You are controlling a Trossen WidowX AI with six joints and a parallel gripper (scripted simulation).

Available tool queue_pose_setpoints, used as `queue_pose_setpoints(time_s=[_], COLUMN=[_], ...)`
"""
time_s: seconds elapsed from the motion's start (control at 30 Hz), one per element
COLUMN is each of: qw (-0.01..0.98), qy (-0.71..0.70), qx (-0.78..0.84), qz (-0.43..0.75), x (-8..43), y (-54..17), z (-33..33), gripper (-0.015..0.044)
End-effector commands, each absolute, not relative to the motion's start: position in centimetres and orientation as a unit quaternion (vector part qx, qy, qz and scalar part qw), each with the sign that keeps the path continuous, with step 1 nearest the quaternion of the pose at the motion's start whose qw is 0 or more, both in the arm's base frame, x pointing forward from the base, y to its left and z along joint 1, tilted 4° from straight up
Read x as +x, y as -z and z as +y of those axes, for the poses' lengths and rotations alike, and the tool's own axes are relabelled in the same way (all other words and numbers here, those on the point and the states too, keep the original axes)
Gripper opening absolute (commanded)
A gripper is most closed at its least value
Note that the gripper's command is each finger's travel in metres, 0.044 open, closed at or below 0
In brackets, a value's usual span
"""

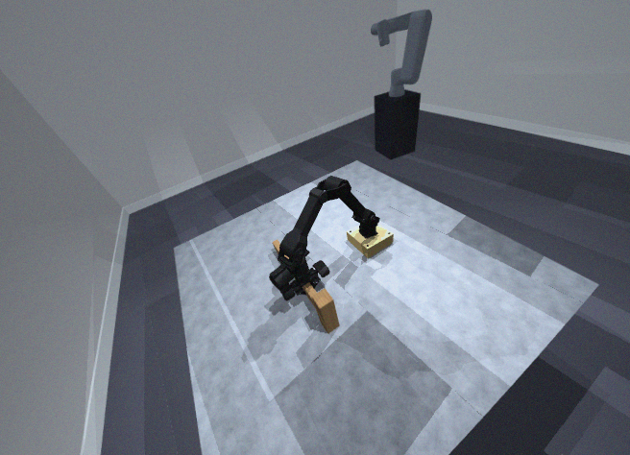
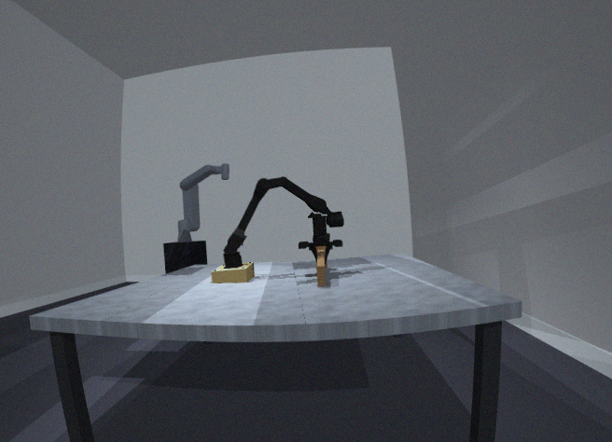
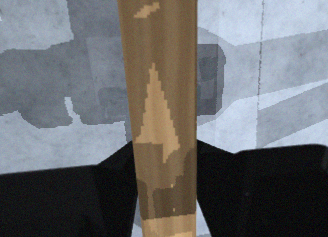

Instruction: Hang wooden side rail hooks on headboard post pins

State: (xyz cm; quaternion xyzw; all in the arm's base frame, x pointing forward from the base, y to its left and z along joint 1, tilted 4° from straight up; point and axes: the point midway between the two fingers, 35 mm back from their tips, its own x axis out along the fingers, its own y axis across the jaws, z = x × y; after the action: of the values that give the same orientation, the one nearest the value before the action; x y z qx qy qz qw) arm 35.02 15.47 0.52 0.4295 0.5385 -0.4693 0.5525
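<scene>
Though my gripper [image 1: 304, 282] [image 2: 321, 255] [image 3: 159, 140] holds the rail [image 1: 309, 289] [image 3: 161, 56] between partly parted fingers, its near end by the post [image 1: 328, 314], I can't see the hooks; releasing them unseated could drop it.

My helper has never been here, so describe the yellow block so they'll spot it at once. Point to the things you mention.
Find the table [image 1: 483, 313] [image 2: 276, 331] with the patchy pale top, then the black arm [image 1: 307, 219] [image 2: 249, 210] standing on it. The yellow block [image 1: 378, 248] [image 2: 232, 276] sits under that arm's foot: squat and boxy, unlike the long orange-brown wooden piece [image 1: 329, 313] [image 2: 321, 274] [image 3: 160, 46] in the pincer [image 1: 303, 286] [image 2: 320, 255] [image 3: 159, 140].
</scene>
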Motion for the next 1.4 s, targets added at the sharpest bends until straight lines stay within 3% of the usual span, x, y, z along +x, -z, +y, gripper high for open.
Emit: queue_pose_setpoints(time_s=[0.0,1.37], qw=[0.553,0.553], qy=[0.466,0.466], qx=[0.433,0.433], qz=[0.538,0.538], x=[35.02,35.09], y=[-0.66,-0.9], z=[15.7,16.08], gripper=[0.0,0.0])
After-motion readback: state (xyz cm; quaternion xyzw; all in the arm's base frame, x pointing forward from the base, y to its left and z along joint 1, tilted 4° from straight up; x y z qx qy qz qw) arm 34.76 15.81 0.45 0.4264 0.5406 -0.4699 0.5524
